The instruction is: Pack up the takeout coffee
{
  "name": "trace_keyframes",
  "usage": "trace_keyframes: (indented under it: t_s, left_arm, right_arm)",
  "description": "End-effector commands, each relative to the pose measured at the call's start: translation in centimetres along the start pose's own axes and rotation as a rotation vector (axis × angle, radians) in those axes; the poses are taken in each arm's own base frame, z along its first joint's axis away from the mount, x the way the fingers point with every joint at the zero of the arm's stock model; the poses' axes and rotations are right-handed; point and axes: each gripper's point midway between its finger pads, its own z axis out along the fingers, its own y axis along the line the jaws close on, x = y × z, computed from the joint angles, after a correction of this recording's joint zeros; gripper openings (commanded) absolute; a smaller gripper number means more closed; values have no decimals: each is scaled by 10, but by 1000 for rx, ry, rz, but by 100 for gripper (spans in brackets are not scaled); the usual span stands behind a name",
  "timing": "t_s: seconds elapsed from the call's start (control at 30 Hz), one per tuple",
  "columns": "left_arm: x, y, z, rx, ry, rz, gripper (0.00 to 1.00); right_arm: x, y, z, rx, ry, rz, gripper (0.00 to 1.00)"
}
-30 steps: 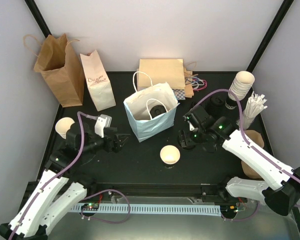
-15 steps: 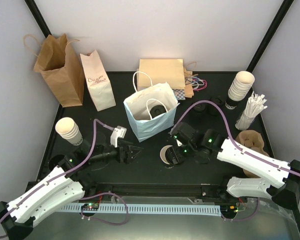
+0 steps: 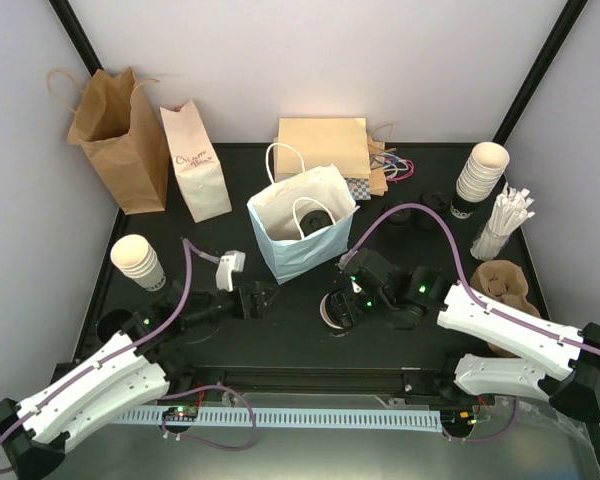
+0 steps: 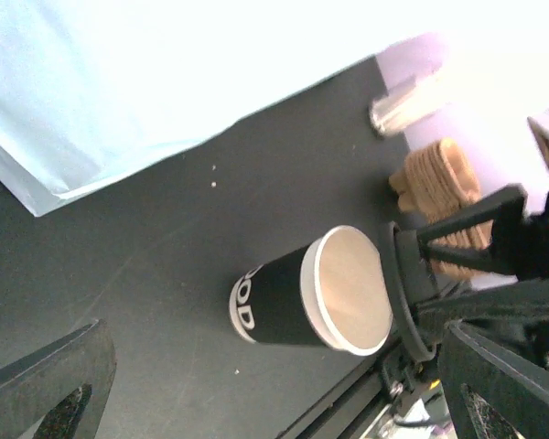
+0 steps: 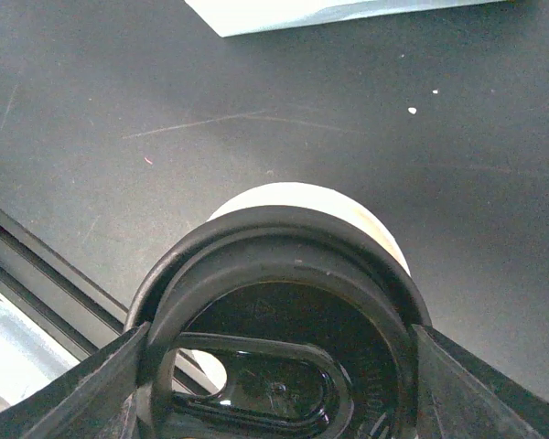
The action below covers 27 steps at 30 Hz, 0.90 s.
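Right claw (image 5: 282,389) grips the black lid (image 5: 284,274), hiding most of the cup (image 5: 343,203) at lower centre; only its cream rim peeks out. Left claw (image 4: 274,384) gapes wide, fingers cropped

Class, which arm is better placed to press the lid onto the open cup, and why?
Right. The right gripper holds the black lid right at the rim of the cup; the left gripper is open, empty and apart from the cup.

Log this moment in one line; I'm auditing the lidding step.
phase: lidding | right gripper: holds black lid at open cup, not seated | left gripper: open, empty, near cup | blue bag: upright behind
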Motion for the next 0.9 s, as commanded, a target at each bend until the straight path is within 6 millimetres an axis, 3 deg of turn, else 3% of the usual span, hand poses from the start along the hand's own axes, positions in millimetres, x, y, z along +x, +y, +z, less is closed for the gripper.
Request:
trace_keyframes:
  t_s: [0.0,0.13,0.23,0.33,0.6,0.7,0.87]
  left_arm:
    - [-23,-1,-18,6,-158,-129,99]
    - [-32,-11,-30,148,-283,-116,99]
    - [-31,-1,-32,133,-313,-132,99]
    - [-26,-4,-29,126,-273,-74,99]
    - [-9,-5,-2,111,-123,-52,99]
    - [0,-18,8,159,-39,-19,99]
    - [2,-21,19,152,19,-8,95]
  right_arm:
    - [-6,1,2,-5,-39,-9,70]
    - [-5,2,3,-9,-37,-6,70]
    - [-4,1,4,-6,-34,-8,70]
    - [-2,0,5,-2,-33,-16,70]
    - [-3,3,8,8,-30,-38,70]
    - [-3,5,10,21,-27,-52,70]
    - [-1,9,14,46,-15,-87,70]
